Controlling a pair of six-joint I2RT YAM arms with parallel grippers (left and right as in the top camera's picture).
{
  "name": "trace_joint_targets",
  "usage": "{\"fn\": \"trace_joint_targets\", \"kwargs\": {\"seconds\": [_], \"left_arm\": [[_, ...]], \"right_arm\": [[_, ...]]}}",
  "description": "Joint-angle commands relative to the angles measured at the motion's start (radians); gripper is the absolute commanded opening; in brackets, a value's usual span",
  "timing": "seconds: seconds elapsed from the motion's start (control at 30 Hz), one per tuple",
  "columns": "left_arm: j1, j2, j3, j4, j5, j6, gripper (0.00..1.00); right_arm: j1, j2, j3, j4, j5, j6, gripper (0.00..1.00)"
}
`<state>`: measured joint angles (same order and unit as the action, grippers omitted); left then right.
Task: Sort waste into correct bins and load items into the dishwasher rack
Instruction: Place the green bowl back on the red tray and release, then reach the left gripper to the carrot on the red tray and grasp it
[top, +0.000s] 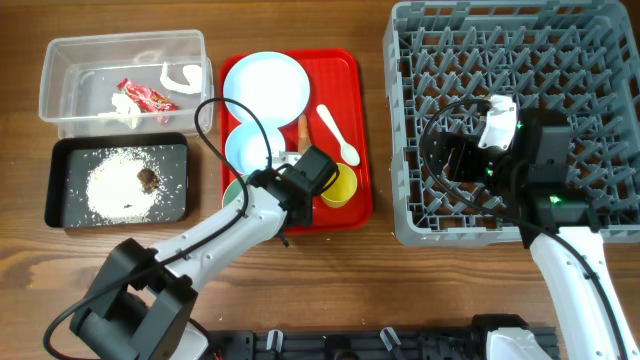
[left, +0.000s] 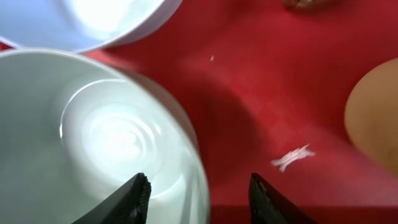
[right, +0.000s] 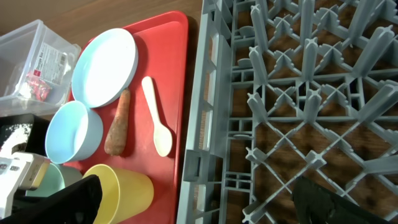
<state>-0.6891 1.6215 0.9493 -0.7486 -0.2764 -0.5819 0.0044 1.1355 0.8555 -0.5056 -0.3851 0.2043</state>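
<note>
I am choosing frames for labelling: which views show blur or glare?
Left wrist view: the mint-green bowl is soft and carries a bright glare patch, and the yellow cup is blurred. Overhead view: sharp and evenly lit. Right wrist view: the dishwasher rack is sharp.

The smooth red tray (top: 340, 75) and mint-green bowl (left: 74, 124) are shining glossily, while the grey plastic rack (top: 397, 120) (matt) is sitting on a grained wooden table (top: 400, 290).
</note>
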Motion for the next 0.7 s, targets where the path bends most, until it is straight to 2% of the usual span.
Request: {"fn": "trace_joint_targets", "kwargs": {"seconds": [0.0, 0.17, 0.3, 0.4, 0.67], "left_arm": [[-0.002, -0.034, 0.072, -0.032, -0.013, -0.002, 0.55], [-0.002, -0.081, 0.174, -0.051, 0.06, 0.036, 0.61], [0.002, -0.084, 0.235, -0.009, 0.192, 0.148, 0.72], [0.025, -0.083, 0.248, 0.051, 0.274, 0.201, 0.72], [0.168, -0.019, 0.249, 0.262, 0.287, 0.238, 0.69]], "right_arm": [[0.006, 0.008, 0.023, 0.001, -0.016, 0.008, 1.0], [0.006, 0.008, 0.023, -0.002, -0.016, 0.007, 1.0], [0.006, 0.008, 0.023, -0.001, -0.016, 0.008, 1.0], [0.006, 0.008, 0.023, 0.0, -0.016, 0.008, 1.0], [0.006, 0.008, 0.023, -0.001, -0.017, 0.009, 1.0]]}}
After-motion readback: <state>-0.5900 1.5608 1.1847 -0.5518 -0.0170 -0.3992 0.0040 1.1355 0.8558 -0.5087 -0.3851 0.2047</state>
